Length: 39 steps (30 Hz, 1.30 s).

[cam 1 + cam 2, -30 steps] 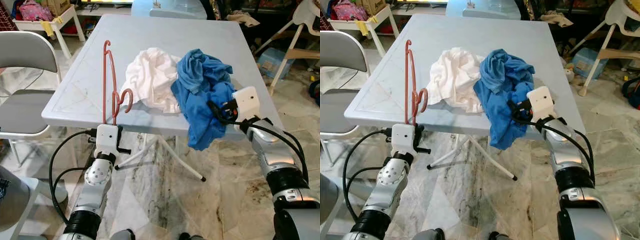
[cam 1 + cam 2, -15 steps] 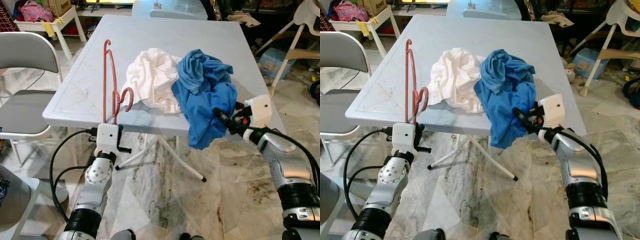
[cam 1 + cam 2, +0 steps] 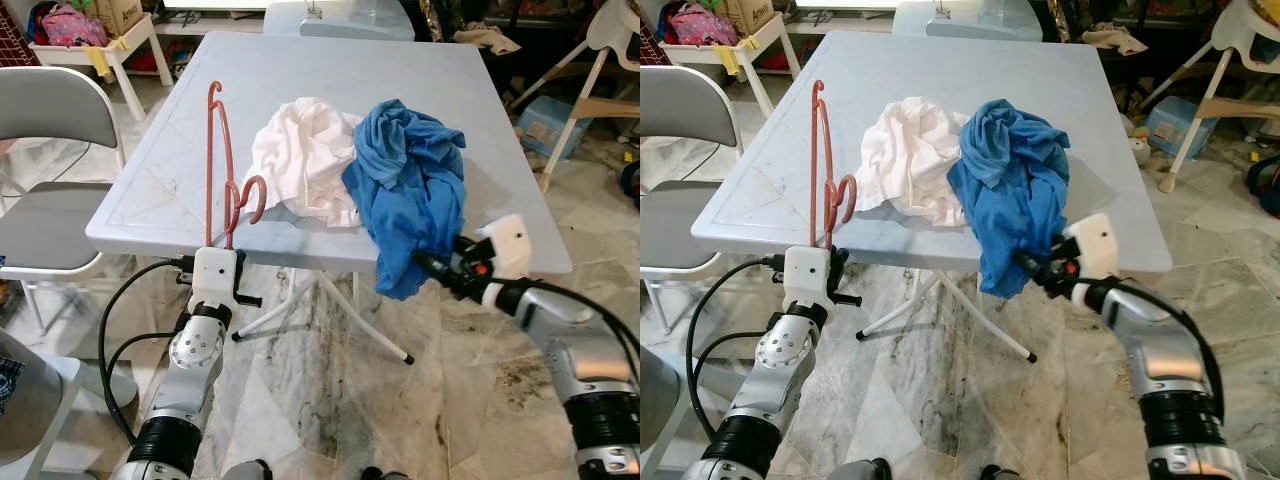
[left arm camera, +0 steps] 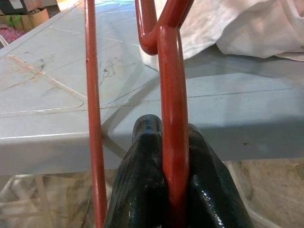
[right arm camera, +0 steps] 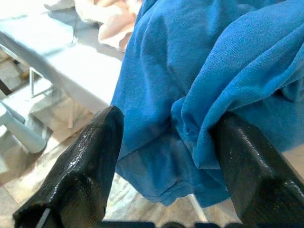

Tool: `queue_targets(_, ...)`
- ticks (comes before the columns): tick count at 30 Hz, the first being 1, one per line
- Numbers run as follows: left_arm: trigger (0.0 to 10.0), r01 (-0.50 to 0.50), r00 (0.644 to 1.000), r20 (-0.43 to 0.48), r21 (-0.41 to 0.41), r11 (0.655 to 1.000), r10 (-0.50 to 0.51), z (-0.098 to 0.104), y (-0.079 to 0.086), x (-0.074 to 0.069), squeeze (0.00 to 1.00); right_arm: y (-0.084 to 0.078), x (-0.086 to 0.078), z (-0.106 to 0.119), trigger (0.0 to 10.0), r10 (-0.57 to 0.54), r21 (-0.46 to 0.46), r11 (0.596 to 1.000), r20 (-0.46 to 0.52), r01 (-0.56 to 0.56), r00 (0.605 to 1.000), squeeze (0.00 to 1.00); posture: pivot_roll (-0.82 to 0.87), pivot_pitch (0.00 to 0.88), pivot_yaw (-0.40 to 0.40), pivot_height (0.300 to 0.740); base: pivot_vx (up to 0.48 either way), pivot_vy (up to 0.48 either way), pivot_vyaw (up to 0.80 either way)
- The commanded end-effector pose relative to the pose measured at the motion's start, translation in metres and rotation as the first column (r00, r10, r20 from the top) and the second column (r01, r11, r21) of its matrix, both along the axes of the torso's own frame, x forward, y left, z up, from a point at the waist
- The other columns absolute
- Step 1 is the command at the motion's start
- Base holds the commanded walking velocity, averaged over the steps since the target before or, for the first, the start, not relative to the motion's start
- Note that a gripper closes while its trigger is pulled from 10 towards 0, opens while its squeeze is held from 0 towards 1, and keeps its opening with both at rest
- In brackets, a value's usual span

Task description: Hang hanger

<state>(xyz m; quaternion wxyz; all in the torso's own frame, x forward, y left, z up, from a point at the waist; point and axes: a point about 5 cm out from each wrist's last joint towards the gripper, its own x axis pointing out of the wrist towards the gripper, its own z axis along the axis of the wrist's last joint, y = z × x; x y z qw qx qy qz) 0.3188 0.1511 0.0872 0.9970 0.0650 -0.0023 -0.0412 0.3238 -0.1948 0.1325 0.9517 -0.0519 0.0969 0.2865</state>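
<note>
Nearest, my left gripper (image 4: 173, 190) was clenched on a shoulder arm of the one red hanger (image 3: 222, 170), held upright at the near edge of the grey table (image 3: 330, 70). My right gripper (image 5: 166, 156) stood spread wide, its fingers (image 5: 80, 166) either side of the drooping hem of the one blue garment (image 3: 410, 190), nothing yet pinched. Beyond lay one white garment (image 3: 300, 150), touching the blue. The likely risk: a pull on the overhanging hem could drag the whole blue garment off the edge, or snag the white one.
</note>
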Motion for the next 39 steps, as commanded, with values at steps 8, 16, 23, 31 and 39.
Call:
queue_targets(8,10.0,0.015,1.0,-0.001,0.006,1.0,-0.015,0.0,0.0,0.001,0.0,0.033,0.004,-0.012,0.0,-0.043,-0.024,0.999,0.002,0.043,0.999,0.0,0.09,0.107,0.038,0.74,0.0,0.0,0.0)
queue_targets(16,10.0,0.013,1.0,0.0,0.006,1.0,-0.013,0.001,-0.001,0.001,0.0,0.052,0.014,-0.014,0.0,-0.161,-0.033,0.986,0.045,0.162,0.986,0.0,0.1,0.105,0.034,0.74,0.0,0.0,0.0)
queue_targets(23,10.0,0.009,1.0,0.001,0.004,1.0,-0.009,0.0,-0.001,0.001,0.0,0.056,0.022,-0.015,0.0,-0.248,-0.04,0.967,0.073,0.251,0.966,0.0,0.1,0.106,0.031,0.74,0.0,0.0,0.0)
queue_targets(31,10.0,0.007,1.0,-0.001,0.003,1.0,-0.007,0.0,-0.001,0.0,0.0,0.055,0.035,-0.014,0.0,-0.338,-0.033,0.939,0.095,0.342,0.936,0.0,0.1,0.108,0.029,0.74,0.0,0.0,0.0)
queue_targets(39,10.0,0.004,1.0,-0.001,0.0,1.0,-0.004,-0.001,-0.002,0.0,0.0,0.049,0.057,0.001,0.0,-0.443,0.023,0.896,0.094,0.443,0.891,0.0,0.11,0.111,0.022,0.74,0.0,0.0,0.0)
